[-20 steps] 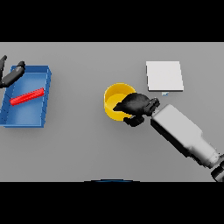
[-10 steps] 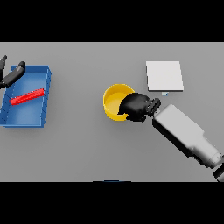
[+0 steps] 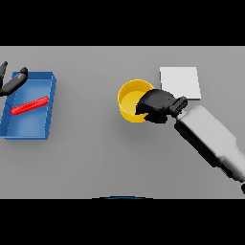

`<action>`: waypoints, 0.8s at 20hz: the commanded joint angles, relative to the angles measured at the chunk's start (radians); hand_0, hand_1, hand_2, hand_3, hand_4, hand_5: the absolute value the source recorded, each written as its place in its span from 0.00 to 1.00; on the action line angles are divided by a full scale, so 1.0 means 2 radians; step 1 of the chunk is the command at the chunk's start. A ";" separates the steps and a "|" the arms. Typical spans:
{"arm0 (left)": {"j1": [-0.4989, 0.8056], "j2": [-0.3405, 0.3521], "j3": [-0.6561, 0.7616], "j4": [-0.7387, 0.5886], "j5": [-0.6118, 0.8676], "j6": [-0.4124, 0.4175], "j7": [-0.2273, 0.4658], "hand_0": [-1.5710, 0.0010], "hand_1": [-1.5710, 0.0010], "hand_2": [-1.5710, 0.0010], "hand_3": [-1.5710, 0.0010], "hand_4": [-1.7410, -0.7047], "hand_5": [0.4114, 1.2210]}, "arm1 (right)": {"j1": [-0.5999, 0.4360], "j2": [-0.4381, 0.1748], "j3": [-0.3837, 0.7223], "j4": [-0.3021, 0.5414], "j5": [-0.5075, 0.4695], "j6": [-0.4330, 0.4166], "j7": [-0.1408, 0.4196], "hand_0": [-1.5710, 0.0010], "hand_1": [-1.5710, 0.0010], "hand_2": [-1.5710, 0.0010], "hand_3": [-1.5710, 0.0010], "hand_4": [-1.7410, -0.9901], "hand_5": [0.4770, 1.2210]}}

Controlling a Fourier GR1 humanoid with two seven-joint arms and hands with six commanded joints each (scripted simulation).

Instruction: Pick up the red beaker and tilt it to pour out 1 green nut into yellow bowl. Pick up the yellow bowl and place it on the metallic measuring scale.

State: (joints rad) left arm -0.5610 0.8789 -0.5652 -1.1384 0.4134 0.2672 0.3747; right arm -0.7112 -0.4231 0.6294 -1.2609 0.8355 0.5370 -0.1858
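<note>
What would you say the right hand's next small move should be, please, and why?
Probably carry the yellow bowl toward the metallic scale. The right hand looks curled over the bowl's rim on the scale's side, while the bowl is held just above the table beside the scale, not on it.

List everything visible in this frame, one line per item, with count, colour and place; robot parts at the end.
yellow bowl: 1, yellow, just above the centre of the table, just left of the scale
measuring scale: 1, light grey square, upper right, bare
blue tray: 1, blue, far left of the table
red object: 1, red, long and slim, lying diagonally inside the blue tray
table: 1, grey, beneath everything
right hand: 1, dark, fingers curled over the bowl's right rim
left hand: 1, dark, at the left edge over the tray's upper corner
</note>
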 commanded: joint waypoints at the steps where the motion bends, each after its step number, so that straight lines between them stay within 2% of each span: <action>1: 0.002 0.001 0.000 0.003 -0.001 -0.002 -0.005 1.00 1.00 1.00 1.00 0.98 0.35 | 0.000 -0.005 -0.004 -0.005 -0.002 0.004 0.002 0.01 0.01 0.09 0.22 0.00 1.00; 3: 0.003 0.000 -0.002 -0.006 -0.001 -0.002 -0.007 1.00 1.00 1.00 1.00 0.99 0.34 | -0.001 -0.022 -0.019 -0.022 -0.006 0.007 0.002 0.00 0.00 0.09 0.24 0.00 1.00; 4: 0.004 0.002 -0.001 -0.005 0.000 -0.003 -0.008 1.00 1.00 1.00 1.00 0.99 0.34 | 0.000 -0.024 -0.026 -0.028 -0.005 0.004 0.017 0.00 0.00 0.07 0.25 0.00 1.00; 9: 0.004 0.005 -0.001 -0.016 -0.001 0.007 0.001 1.00 1.00 1.00 1.00 0.98 0.35 | -0.006 -0.023 -0.038 -0.030 -0.002 -0.001 0.036 0.00 0.00 0.03 0.26 0.00 1.00; 13: 0.006 0.009 0.000 -0.019 -0.001 0.005 -0.001 1.00 1.00 1.00 1.00 0.98 0.37 | -0.018 -0.035 -0.056 0.007 0.002 -0.031 0.024 0.00 0.00 0.02 0.27 0.00 1.00; 16: 0.006 0.012 -0.004 -0.028 -0.002 0.011 0.020 1.00 1.00 1.00 1.00 0.98 0.38 | -0.032 -0.033 -0.070 0.050 0.004 -0.049 0.026 0.00 0.00 0.03 0.27 0.00 1.00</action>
State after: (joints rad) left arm -0.5482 0.9033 -0.5727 -1.1937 0.4097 0.2899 0.4160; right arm -0.7751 -0.4902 0.4889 -1.1596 0.8448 0.4384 -0.1296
